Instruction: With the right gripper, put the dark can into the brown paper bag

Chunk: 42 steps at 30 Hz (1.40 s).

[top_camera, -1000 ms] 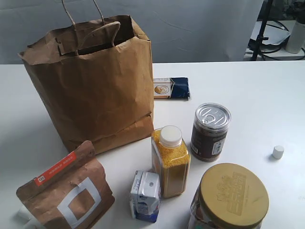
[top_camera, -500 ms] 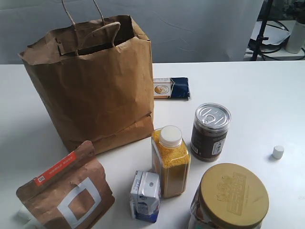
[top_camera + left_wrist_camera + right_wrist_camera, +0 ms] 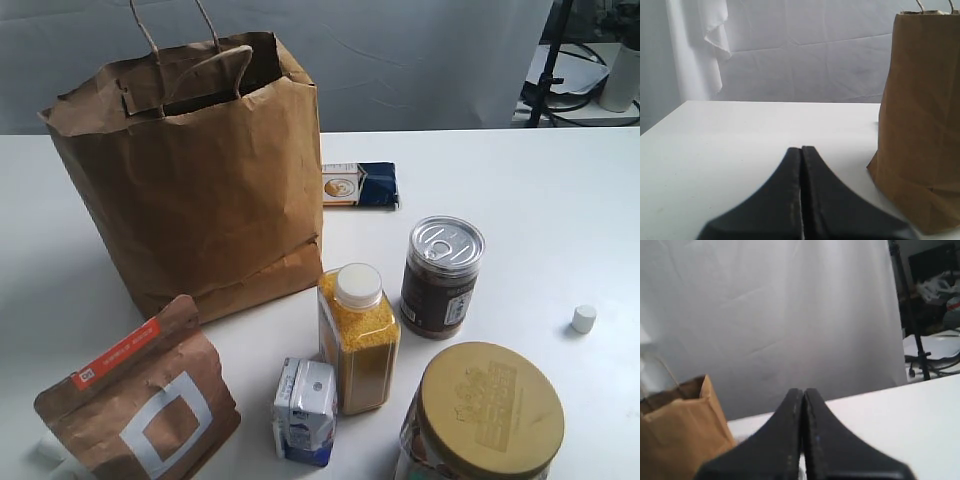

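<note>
The dark can (image 3: 441, 277), brown with a silver pull-tab top, stands upright on the white table right of centre. The brown paper bag (image 3: 190, 170) stands open at the back left; it also shows as the bag (image 3: 920, 120) and the bag (image 3: 675, 435) in the wrist views. Neither arm appears in the exterior view. My right gripper (image 3: 803, 392) is shut with nothing between its fingers, above the table and far from the can, which the right wrist view does not show. My left gripper (image 3: 801, 150) is shut and empty, beside the bag.
A clear bottle of yellow grains (image 3: 357, 338) stands just left of the can. A wide jar with a gold lid (image 3: 487, 415) is in front. A small milk carton (image 3: 304, 411), a brown pouch (image 3: 140, 405), a blue packet (image 3: 360, 185) and a white cap (image 3: 583, 319) also lie on the table.
</note>
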{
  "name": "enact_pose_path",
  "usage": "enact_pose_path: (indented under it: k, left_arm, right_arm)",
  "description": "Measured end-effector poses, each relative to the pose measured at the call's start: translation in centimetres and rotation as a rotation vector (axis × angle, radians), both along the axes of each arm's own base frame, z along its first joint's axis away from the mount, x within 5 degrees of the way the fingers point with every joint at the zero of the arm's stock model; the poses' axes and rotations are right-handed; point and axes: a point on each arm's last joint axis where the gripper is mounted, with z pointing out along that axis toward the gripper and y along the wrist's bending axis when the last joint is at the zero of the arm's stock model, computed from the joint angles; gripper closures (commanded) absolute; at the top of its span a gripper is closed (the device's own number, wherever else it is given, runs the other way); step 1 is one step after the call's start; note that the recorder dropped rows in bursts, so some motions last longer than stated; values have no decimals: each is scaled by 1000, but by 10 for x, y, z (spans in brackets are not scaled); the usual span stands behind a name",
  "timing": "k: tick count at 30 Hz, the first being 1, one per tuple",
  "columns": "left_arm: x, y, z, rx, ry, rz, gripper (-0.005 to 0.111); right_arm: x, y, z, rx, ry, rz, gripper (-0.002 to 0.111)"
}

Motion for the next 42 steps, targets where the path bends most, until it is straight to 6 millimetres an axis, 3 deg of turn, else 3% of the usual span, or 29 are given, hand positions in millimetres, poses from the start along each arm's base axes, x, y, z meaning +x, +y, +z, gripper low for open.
enact_pose_path:
  k: [3, 8, 11, 13, 15, 19, 22, 30, 42]
  left_arm:
    - [0, 0, 0, 0, 0, 0, 107]
    - [0, 0, 0, 0, 0, 0, 107]
    - [0, 0, 0, 0, 0, 0, 107]
    - [0, 0, 0, 0, 0, 0, 107]
    - [0, 0, 0, 0, 0, 0, 107]
    - [0, 0, 0, 0, 0, 0, 107]
    - [0, 0, 0, 0, 0, 0, 107]
    - [0, 0, 0, 0, 0, 0, 107]
    - [0, 0, 0, 0, 0, 0, 107]
  right_arm:
    - [34, 24, 35, -175, 204, 179, 108]
    - [79, 45, 72, -385, 445, 274, 108]
    - [98, 65, 85, -507, 521, 312, 108]
    - [114, 86, 87, -589, 592, 334, 100]
    - [129, 111, 79, -678, 678, 362, 85]
    - [155, 152, 51, -772, 796, 398, 31]
    - [169, 172, 22, -814, 894, 400, 3]
    - [192, 195, -22, -848, 974, 399, 3]
    - [219, 214, -88, -905, 1074, 399, 3]
